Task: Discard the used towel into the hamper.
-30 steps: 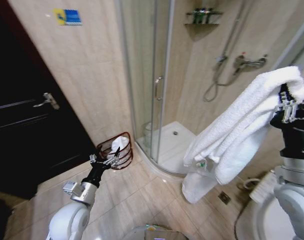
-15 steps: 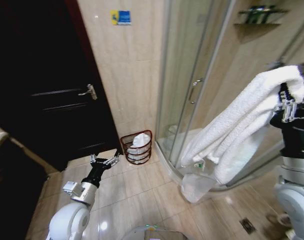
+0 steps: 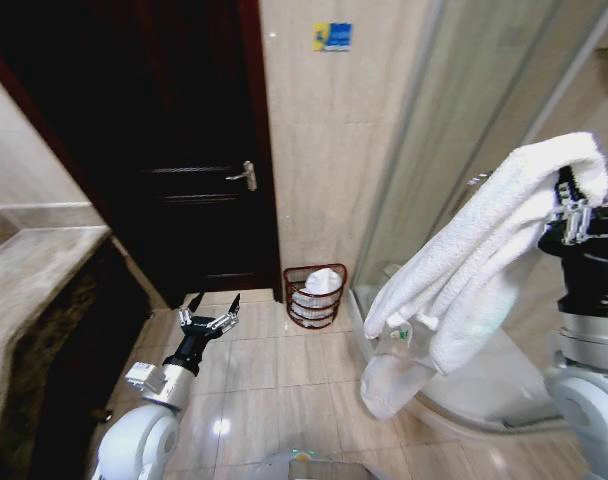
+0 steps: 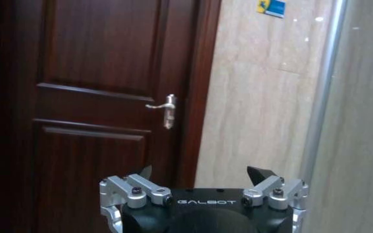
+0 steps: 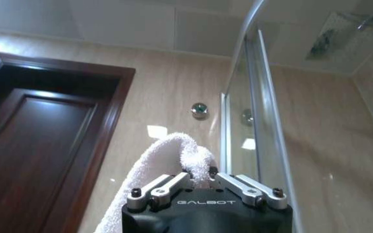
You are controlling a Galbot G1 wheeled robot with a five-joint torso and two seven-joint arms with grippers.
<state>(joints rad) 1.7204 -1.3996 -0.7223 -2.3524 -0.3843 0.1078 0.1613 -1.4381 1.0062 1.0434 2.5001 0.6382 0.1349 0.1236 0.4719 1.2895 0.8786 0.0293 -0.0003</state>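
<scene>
1. White towel (image 3: 474,260) is hanging pinched in the raised right gripper (image 3: 576,205).
2. Hamper (image 3: 315,295) is sitting well below, leftward.
3. Left gripper (image 3: 210,318) is idling, spread.
4. Carrying step; next likely needs approaching.

Your hamper (image 3: 315,295) sits on the floor (image 3: 274,390) at frame centre, against the wall (image 3: 334,150), between the door (image 3: 174,150) at upper left and the shower glass (image 3: 454,130) at upper right. A bench (image 3: 34,290) runs down the left edge. Your left gripper (image 3: 210,317) hangs lower left of the hamper, apart from it. The towel (image 3: 474,270) drapes from your right gripper (image 3: 574,205) at right, its low end right of the hamper.
</scene>
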